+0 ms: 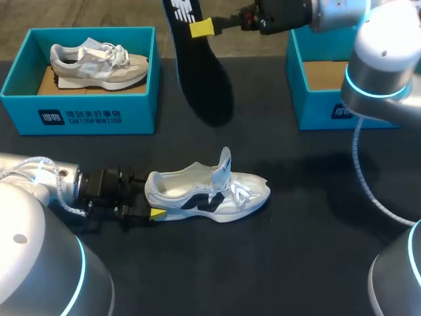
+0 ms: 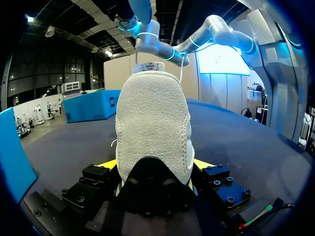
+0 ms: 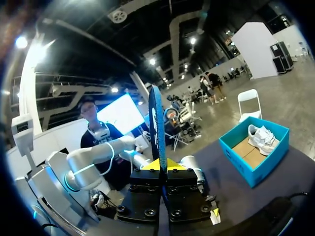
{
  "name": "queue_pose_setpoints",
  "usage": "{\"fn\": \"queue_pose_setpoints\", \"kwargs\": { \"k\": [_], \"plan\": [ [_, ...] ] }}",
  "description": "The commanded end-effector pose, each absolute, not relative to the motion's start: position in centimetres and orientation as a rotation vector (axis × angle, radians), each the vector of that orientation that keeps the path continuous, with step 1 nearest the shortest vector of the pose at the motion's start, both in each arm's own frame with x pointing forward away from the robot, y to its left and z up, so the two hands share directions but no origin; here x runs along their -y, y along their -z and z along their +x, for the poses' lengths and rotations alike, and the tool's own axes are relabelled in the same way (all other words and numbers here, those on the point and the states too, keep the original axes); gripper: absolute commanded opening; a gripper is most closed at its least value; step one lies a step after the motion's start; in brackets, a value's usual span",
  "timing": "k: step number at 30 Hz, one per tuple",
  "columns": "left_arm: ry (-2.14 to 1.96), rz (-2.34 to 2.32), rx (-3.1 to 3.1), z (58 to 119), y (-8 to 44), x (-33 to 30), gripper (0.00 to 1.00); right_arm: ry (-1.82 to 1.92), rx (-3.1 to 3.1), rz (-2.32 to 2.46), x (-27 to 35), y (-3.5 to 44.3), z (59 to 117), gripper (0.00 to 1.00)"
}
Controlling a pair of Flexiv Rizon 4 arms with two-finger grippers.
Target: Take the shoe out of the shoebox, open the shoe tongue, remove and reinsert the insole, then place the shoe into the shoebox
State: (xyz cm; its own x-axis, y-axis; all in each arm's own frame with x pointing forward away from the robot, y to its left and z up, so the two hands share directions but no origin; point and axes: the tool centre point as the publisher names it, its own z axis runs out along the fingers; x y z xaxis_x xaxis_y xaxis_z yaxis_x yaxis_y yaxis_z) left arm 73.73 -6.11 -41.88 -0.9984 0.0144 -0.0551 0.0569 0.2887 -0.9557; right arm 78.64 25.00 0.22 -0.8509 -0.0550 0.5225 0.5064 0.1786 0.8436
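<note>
Insole out, sneaker held on the table.
The left gripper (image 1: 152,201) clamps the heel of the white sneaker (image 1: 210,191), which stands on the black table (image 1: 316,250) with its tongue raised. The right gripper (image 1: 204,27) pinches the black insole (image 1: 204,79) aloft, beside a teal shoebox (image 1: 316,105).

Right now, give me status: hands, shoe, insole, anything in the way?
Left hand shut on shoe heel, shoe on table. Right hand shut on insole, held aloft. Tongue raised, opening uncovered.
</note>
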Motion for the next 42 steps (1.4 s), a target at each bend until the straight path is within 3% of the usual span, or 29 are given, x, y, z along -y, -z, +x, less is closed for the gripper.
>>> {"fn": "queue_pose_setpoints", "kwargs": {
  "k": [1,18,42],
  "plan": [
    [1.850,0.070,-2.492,73.7,42.2,5.9,0.00,1.712,2.061,-0.474,-23.5,-1.4,76.8,0.00],
    [1.850,0.070,-2.492,73.7,42.2,5.9,0.00,1.703,2.024,-0.656,-22.0,-4.8,73.5,0.00],
    [1.850,0.070,-2.492,73.7,42.2,5.9,0.00,1.755,1.949,-0.781,-21.6,-5.0,72.0,0.00]
  ]
}}
